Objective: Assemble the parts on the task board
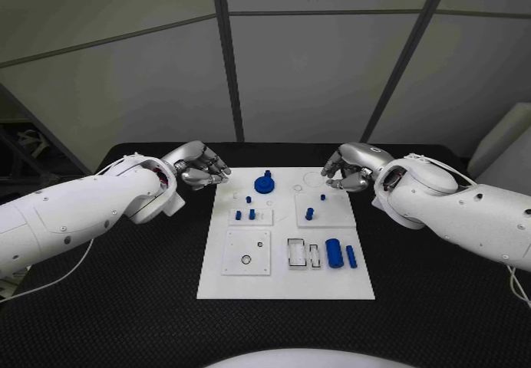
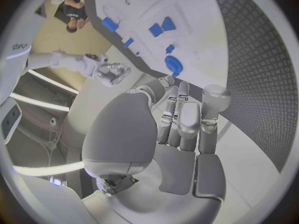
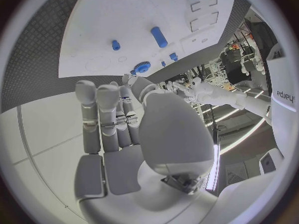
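The white task board [image 1: 285, 282] lies in the middle of the black table. On its far end stands a round blue knob [image 1: 265, 184]. Small blue pegs [image 1: 249, 215] stand in an oblong plate, and another peg [image 1: 310, 214] stands in the plate to its right. A thick blue cylinder [image 1: 333, 253] and a thin blue bar [image 1: 351, 256] lie beside two rectangular slots [image 1: 298, 254]. My left hand [image 1: 199, 167] hovers off the board's far left corner, my right hand [image 1: 348, 167] off its far right corner. Both hold nothing, fingers loosely bent [image 2: 181, 117] [image 3: 109, 119].
A square white plate with holes [image 1: 247, 253] sits on the board's near left. Black table [image 1: 122, 307] surrounds the board on all sides. Grey wall panels [image 1: 310, 77] rise behind the table's far edge.
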Tool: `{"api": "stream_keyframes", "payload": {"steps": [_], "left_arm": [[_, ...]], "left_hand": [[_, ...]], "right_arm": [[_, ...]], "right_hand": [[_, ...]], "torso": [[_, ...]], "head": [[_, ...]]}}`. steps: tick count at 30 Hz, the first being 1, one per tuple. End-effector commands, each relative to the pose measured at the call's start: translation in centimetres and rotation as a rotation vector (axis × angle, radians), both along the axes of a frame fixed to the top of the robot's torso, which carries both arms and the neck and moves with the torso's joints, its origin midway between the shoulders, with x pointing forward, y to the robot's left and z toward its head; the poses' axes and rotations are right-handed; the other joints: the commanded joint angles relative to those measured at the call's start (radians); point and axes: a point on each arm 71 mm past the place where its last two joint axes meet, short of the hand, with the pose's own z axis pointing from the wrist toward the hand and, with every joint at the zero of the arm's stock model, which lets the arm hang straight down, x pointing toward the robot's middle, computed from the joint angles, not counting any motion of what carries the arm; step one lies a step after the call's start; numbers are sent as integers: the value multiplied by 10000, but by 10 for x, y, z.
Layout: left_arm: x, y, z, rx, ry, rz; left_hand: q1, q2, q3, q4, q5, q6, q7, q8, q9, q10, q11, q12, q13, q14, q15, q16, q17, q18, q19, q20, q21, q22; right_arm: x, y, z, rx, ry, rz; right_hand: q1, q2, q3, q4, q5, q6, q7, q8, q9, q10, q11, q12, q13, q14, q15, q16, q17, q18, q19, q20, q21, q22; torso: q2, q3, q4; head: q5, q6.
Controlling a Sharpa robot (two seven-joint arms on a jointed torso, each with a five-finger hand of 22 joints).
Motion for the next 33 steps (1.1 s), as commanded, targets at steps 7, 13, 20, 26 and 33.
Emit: {"api": "stream_keyframes", "payload": {"steps": [7,13,20,26,33], "left_arm": [[-16,-1,16,-6960,506,1008],[-24,-6,16,-7892,837,965],[-26,-8,15,-8248,969,962],[-26,-10,15,-8348,1019,949],[-27,-10,15,-8373,1055,935]], "left_hand": [[-8,143,-341,-25,-51,-41,52,50,-86,-191,52,177,17,-1268,41,-1658,-2877,298,-1212,21,-2438,-1541],[6,171,-378,-39,-45,-47,57,56,-90,-208,54,216,22,-1368,43,-1779,-3050,299,-1252,28,-2504,-1580],[38,196,-391,-61,-41,-57,70,58,-93,-221,60,240,25,-1437,45,-1866,-3208,300,-1277,30,-2542,-1603],[51,208,-396,-71,-40,-61,74,59,-94,-230,63,250,26,-1460,47,-1891,-3248,300,-1288,31,-2558,-1613],[72,222,-396,-85,-37,-63,76,60,-95,-236,63,258,27,-1473,47,-1906,-3269,301,-1294,30,-2570,-1620]], "right_arm": [[-2,4,-22,-1440,147,37],[-3,8,-30,-1565,367,125],[-4,16,-36,-1580,489,255],[-4,20,-39,-1595,552,296],[-3,22,-41,-1598,581,306]], "right_hand": [[-25,-142,183,36,-264,-141,-30,-34,-26,-372,75,35,-8,427,62,1592,1314,-270,482,75,1042,1106],[-23,-180,234,51,-255,-360,26,-60,-59,-478,123,65,-8,397,99,2035,1675,-337,648,114,1385,1477],[30,-154,336,50,-254,-411,84,-36,-52,-470,153,140,0,412,133,2570,2142,-423,872,150,1796,1929],[110,-94,468,24,-287,-396,101,-23,-42,-439,163,190,-1,408,141,2845,2364,-465,979,165,2019,2170],[154,-46,581,12,-304,-382,115,-20,-36,-424,165,218,-3,390,150,2982,2454,-484,1019,173,2137,2294]], "torso": [[23,-8,-15],[23,-6,-4],[23,2,-57],[47,-7,-36],[40,-5,-55]], "head": [[-81,33],[-92,9],[-88,-19],[-163,-51],[-139,-94]]}}
